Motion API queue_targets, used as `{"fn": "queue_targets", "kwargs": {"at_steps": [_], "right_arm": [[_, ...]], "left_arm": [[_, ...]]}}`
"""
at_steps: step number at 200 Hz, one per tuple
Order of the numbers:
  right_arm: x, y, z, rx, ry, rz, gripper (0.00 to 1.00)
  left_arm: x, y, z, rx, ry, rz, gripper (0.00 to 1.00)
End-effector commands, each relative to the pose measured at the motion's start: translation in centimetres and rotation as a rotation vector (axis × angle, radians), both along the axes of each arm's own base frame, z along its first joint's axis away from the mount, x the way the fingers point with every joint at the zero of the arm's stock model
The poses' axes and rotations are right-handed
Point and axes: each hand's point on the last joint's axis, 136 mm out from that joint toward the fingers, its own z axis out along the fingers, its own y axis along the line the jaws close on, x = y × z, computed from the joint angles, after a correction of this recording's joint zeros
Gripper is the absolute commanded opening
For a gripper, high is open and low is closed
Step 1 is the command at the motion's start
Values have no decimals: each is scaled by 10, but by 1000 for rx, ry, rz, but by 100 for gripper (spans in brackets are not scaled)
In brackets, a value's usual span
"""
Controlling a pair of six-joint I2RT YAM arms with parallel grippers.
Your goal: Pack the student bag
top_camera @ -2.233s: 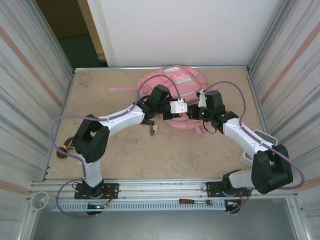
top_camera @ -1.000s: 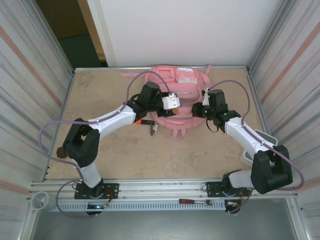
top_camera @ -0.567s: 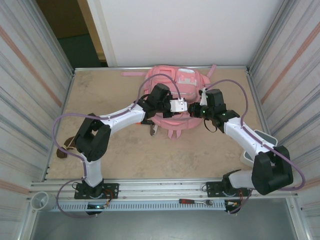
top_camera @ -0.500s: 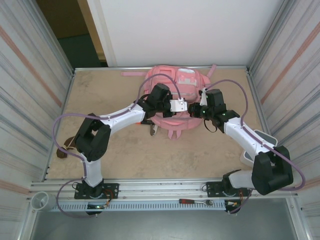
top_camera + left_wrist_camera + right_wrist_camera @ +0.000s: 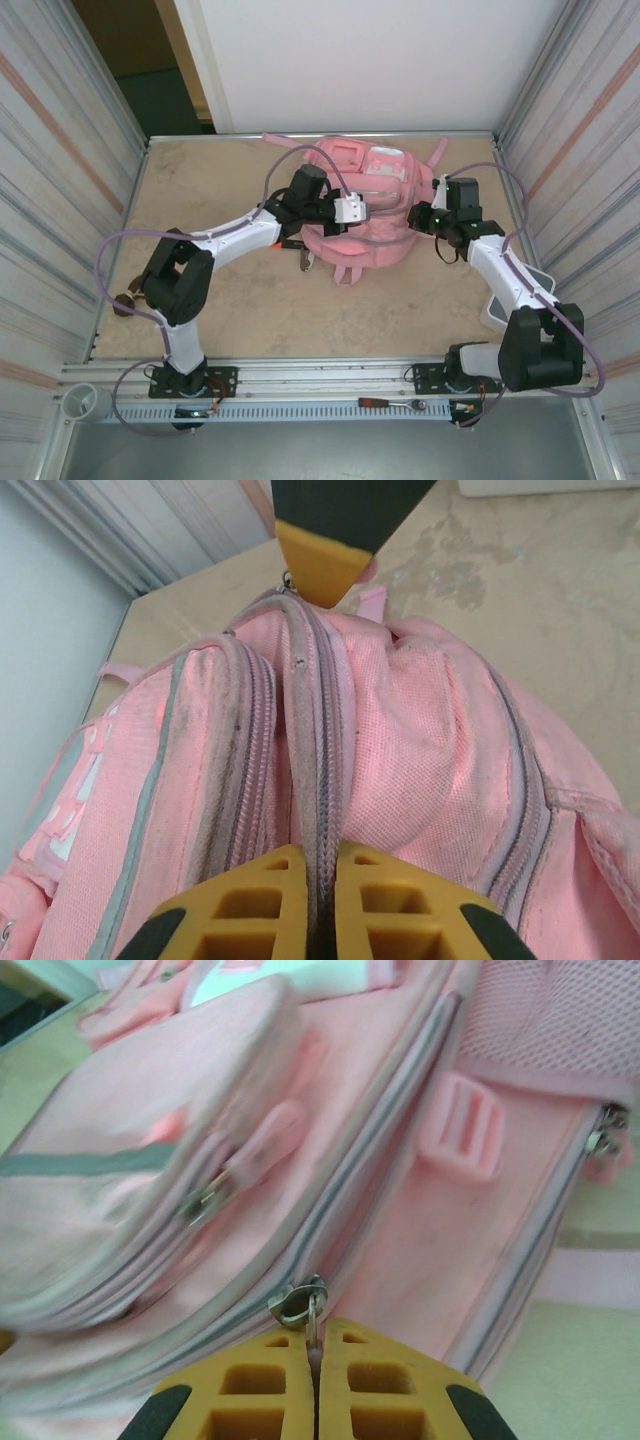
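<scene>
The student bag [image 5: 372,232] lay with the table's [image 5: 200,180] far edge just behind it and an arm at each of its flanks. The left gripper [image 5: 318,855] was nearly closed, its yellow pads pinching a raised ridge of zip tape on the bag's top. The right gripper [image 5: 318,1345], on the bag's right flank, was shut just as tight on the small metal zip pull [image 5: 298,1305], whose tab ran down between its pads. The likeliest failure from here was that the tab would slip out, being thin, smooth metal held only by its end. A sideways tug could also jam the slider where the zip curved round the bag's corner. Because the shell was soft woven cloth, the whole bag might drag or fold rather than let the zip run. The left pinch held only a narrow fold and might peel off under that load. The bag was padded and rounded, its pink weave scuffed grey along the seams. A dull grey strip [image 5: 150,780] ran along one pocket, open mesh [image 5: 560,1020] formed the side pocket above the pull, and a ribbed plastic buckle [image 5: 462,1125] sat beside it.
</scene>
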Motion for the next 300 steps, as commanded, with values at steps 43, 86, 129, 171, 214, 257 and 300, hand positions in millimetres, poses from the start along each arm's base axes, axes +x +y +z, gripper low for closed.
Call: {"fn": "queue_targets", "kwargs": {"at_steps": [43,86,129,171,214,257,300], "right_arm": [[63,-111,-26,-64,45,-319,0],[85,-128,-51,-25,102,-342,0],[88,-148,-52,-118,111,-373,1],[94,-146,-43,-129,76,-313,7],[85,-115,-18,-52,59,-187,30],[69,-101,-2,35,37,-213,48],[86,-67,-5,44,63,-125,66]], "left_arm": [[-23,18,69,-189,-19,-109,0],[-27,15,65,-205,6,-133,0],[-22,18,64,-209,14,-124,0],[-10,22,57,-194,11,-87,0],[1,18,48,-191,44,-52,0],[-6,4,35,-197,91,-65,0],[-8,-3,26,-195,134,-63,0]]}}
